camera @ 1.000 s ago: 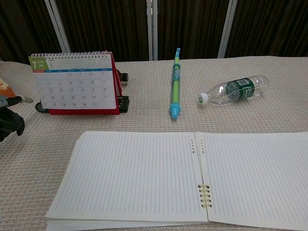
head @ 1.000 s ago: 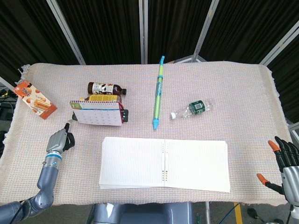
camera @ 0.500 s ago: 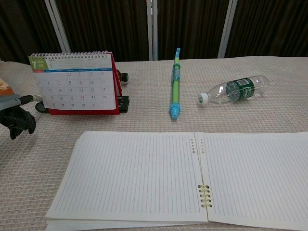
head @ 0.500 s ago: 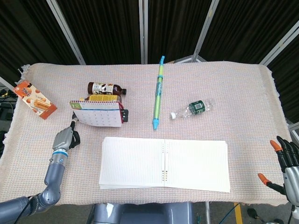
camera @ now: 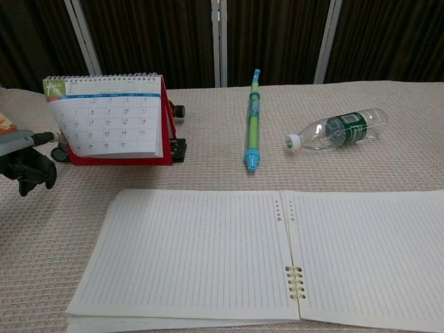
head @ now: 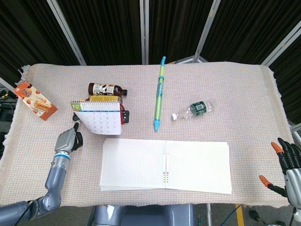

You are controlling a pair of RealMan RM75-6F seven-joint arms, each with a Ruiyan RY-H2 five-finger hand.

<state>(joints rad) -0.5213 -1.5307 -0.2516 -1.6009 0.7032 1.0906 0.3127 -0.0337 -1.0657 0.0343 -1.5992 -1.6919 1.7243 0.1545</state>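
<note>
A red-based desk calendar stands at the table's left, and its front sheet is lifted and skewed. My left hand lies just left of it, most fingers curled in, with one outstretched fingertip at the sheet's lower left edge. Whether it touches the paper is unclear. At the front right edge my right hand hovers off the table with fingers spread, holding nothing. An open lined notebook lies flat in front.
A brown drink bottle and a yellow pack lie behind the calendar. A large green-blue pen lies mid-table, and a clear water bottle lies on its side right of it. An orange snack box is far left.
My left hand moved in towards the calendar's left side. The calendar's front sheet, flat before, now stands lifted and turned askew. The right hand barely shifted.
</note>
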